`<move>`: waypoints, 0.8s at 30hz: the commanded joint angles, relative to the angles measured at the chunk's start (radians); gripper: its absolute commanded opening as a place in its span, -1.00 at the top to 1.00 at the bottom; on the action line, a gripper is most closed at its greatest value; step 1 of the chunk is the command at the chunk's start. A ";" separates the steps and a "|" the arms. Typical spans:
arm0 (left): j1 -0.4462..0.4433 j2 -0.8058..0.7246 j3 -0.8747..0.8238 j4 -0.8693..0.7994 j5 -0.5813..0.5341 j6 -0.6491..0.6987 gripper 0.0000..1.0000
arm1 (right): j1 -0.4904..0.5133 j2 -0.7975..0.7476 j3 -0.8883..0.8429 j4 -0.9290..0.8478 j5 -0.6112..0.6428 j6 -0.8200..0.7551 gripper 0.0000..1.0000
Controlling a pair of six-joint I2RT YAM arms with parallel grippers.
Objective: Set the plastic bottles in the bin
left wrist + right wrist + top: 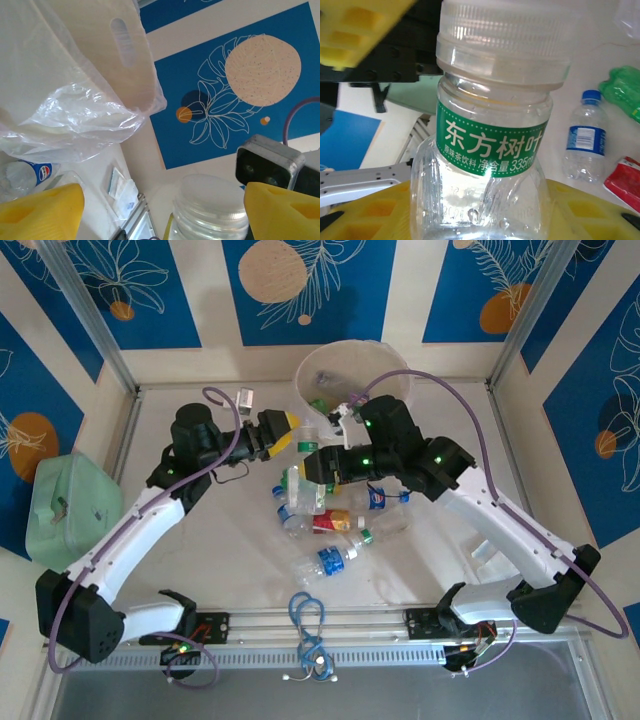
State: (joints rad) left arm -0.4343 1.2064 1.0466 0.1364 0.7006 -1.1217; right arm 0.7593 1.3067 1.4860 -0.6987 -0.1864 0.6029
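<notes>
here the right gripper (pixel 480 212) is clamped on the green-labelled bottle (pixel 490 145), its long axis aimed at the left gripper (pixel 162 207), whose fingers (pixel 45 212) stand apart around the cap (pixel 212 197); the bin (pixel 385 360) lies just beyond.

Clustered plastic bottles (pixel 335 560) before lined bin (pixel 312 358)

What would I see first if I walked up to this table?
A clear bottle with a green label, pinched in the right gripper over the middle of the table. Near it lies a heap of bottles, and at the far edge stands the round bin with its plastic bag.
</notes>
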 commanded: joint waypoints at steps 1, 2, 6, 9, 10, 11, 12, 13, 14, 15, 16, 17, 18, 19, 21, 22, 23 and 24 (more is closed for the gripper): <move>-0.012 0.005 0.027 0.057 0.057 0.003 -0.65 | -0.020 0.009 0.033 0.024 -0.133 -0.032 0.01; -0.015 0.005 0.029 0.057 0.058 0.002 -0.65 | -0.024 0.013 0.040 0.025 -0.150 -0.031 0.01; -0.020 0.014 0.026 0.092 0.076 -0.018 -0.62 | -0.026 0.033 0.064 0.022 -0.191 -0.030 0.01; -0.024 0.025 0.026 0.154 0.102 -0.051 -0.60 | -0.027 0.047 0.075 0.019 -0.196 -0.031 0.02; -0.024 0.025 0.022 0.179 0.107 -0.064 -0.60 | -0.026 0.048 0.078 0.019 -0.196 -0.031 0.01; -0.025 0.027 0.019 0.204 0.113 -0.078 -0.60 | -0.025 0.052 0.082 0.019 -0.196 -0.030 0.01; -0.026 0.027 0.017 0.220 0.120 -0.089 -0.61 | -0.025 0.054 0.087 0.018 -0.196 -0.031 0.01; -0.027 0.031 0.019 0.227 0.127 -0.094 -0.60 | -0.025 0.055 0.091 0.017 -0.195 -0.030 0.02; -0.029 0.034 0.020 0.226 0.131 -0.095 -0.59 | -0.023 0.060 0.095 0.016 -0.195 -0.031 0.01; -0.030 0.035 0.021 0.224 0.133 -0.095 -0.56 | -0.023 0.063 0.102 0.015 -0.194 -0.032 0.01; -0.032 0.037 0.019 0.224 0.134 -0.095 -0.52 | -0.022 0.066 0.105 0.016 -0.193 -0.032 0.01; -0.031 0.038 0.019 0.224 0.134 -0.093 -0.45 | -0.020 0.070 0.110 0.016 -0.190 -0.032 0.01; -0.032 0.039 0.017 0.221 0.131 -0.094 -0.37 | -0.020 0.073 0.115 0.016 -0.188 -0.032 0.01; -0.032 0.039 0.016 0.222 0.128 -0.095 -0.31 | -0.019 0.076 0.119 0.017 -0.184 -0.032 0.02; -0.030 0.041 0.012 0.230 0.120 -0.099 -0.21 | -0.021 0.078 0.123 0.023 -0.179 -0.029 0.02; -0.031 0.041 0.010 0.233 0.117 -0.102 -0.16 | -0.020 0.079 0.124 0.025 -0.175 -0.028 0.01; -0.031 0.041 0.009 0.237 0.113 -0.103 -0.13 | -0.021 0.080 0.127 0.027 -0.171 -0.026 0.01; -0.031 0.041 0.007 0.241 0.106 -0.106 -0.10 | -0.020 0.080 0.129 0.027 -0.166 -0.024 0.01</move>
State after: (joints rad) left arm -0.4568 1.2430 1.0466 0.3344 0.8040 -1.2255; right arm 0.7330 1.3857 1.5711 -0.6941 -0.3473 0.5903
